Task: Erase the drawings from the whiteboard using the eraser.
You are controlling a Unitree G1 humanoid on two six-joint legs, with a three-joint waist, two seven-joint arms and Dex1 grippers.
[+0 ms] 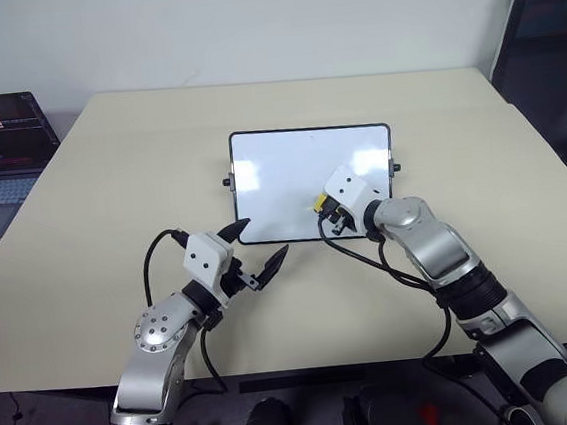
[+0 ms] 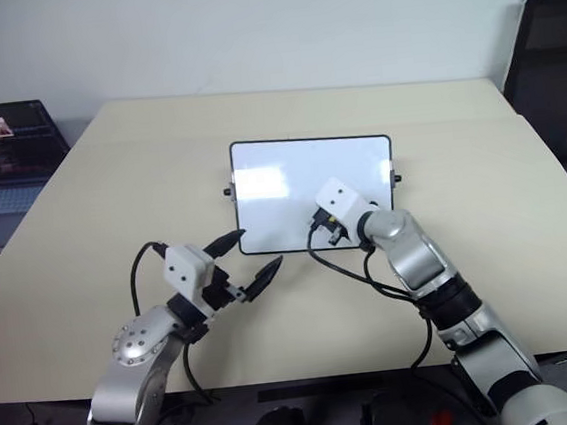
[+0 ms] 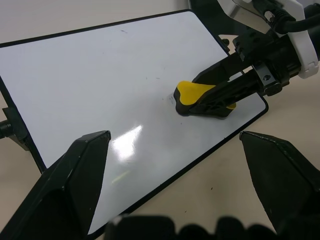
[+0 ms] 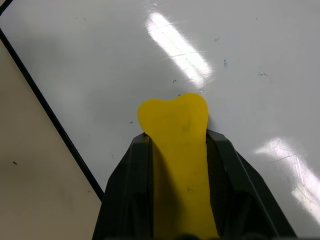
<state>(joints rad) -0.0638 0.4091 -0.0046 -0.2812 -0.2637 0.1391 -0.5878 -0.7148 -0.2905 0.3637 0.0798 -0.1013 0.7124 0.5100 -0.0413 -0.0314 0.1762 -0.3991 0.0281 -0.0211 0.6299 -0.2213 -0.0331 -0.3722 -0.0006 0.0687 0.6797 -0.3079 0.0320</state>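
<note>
Your right hand, clamped on the eraser, rests on the whiteboard, now nearly clean: faint specks remain; left hand waits apart

Left hand hovers level, fingers spread apart; right hand angles down, apparently clamped tight.

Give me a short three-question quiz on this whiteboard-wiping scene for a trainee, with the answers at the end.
1. True or false: the right hand holds the yellow eraser.
2. The eraser sits on: A) bare table B) whiteboard C) laptop
3. What state is the left hand in?

Key: 1. true. 2. B. 3. Open and empty, near the board's front edge.
</note>
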